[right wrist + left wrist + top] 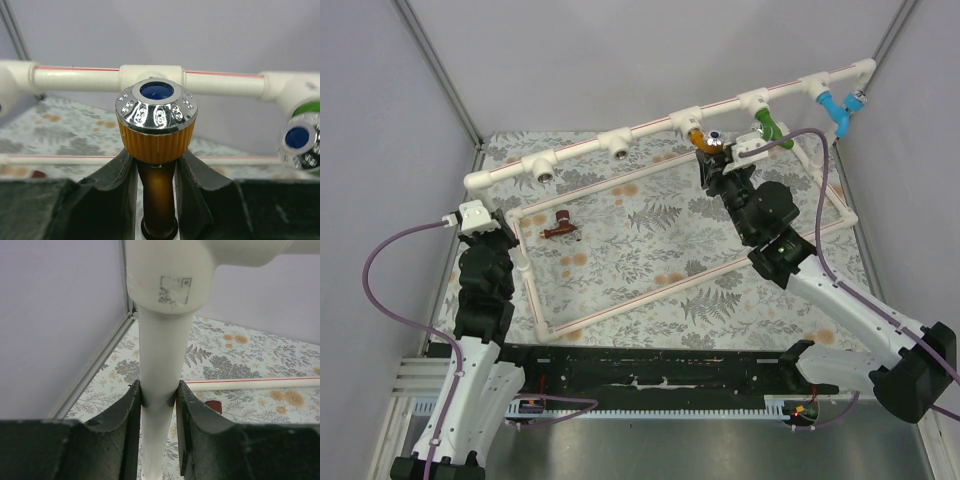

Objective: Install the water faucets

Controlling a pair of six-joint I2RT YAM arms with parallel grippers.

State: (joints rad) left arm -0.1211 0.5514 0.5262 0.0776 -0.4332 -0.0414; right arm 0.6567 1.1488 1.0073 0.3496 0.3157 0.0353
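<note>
Left claw (159,396) clamped on white pipe (159,355) at far left, jaws tight against it. Reddish-brown faucet (560,228) lying on worktop (660,250), apart from both claws. Right claw (156,162) closed around neck of orange faucet (156,132), at white tee (685,120). Green tap (769,128) and blue tap (837,108) mounted farther right.

The orange-yellow faucet (698,138), with a chrome, blue-centred cap, sits raised near the table's (660,240) far edge. The reddish-brown faucet (558,228) lies flat toward the left edge.
</note>
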